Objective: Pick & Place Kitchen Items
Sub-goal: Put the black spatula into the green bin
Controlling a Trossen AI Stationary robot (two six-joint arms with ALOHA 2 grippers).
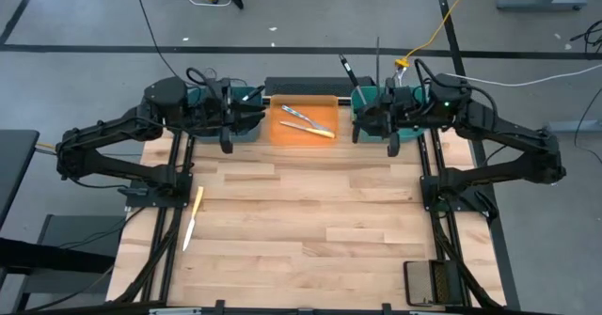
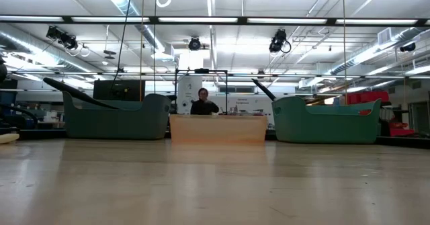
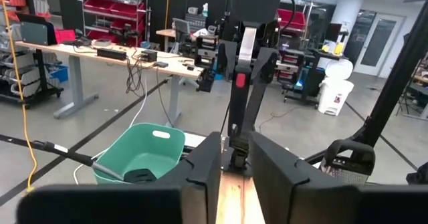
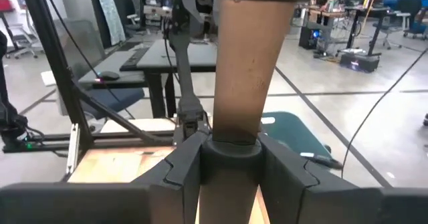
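A yellow-handled knife [image 1: 193,217] lies flat on the wooden table [image 1: 310,230], near the left. Another knife and a fork [image 1: 306,120] lie in the orange bin [image 1: 282,132] at the back middle. Black utensil handles lean out of the left teal bin [image 2: 114,117] and the right teal bin [image 2: 326,121]. My left gripper [image 3: 234,184] hovers level by the left bin [image 1: 246,118], its fingers a narrow gap apart with nothing between them. My right gripper [image 4: 231,184], level by the right bin [image 1: 362,119], is shut on a tan-brown long thing [image 4: 241,63]; what kind of utensil it is I cannot tell. My right gripper pinches the tan-brown thing at its dark lower end [image 4: 231,156] between its two fingers. The fingers lie level and point toward the table's left. From the hold the thing rises close past the wrist camera. Its upper end is out of the picture.
A dark box [image 1: 301,86] sits behind the orange bin. A black device [image 1: 433,282] lies at the near right corner. A person [image 2: 201,103] sits beyond the table's far edge. Bare wood stretches across the middle and near part of the table.
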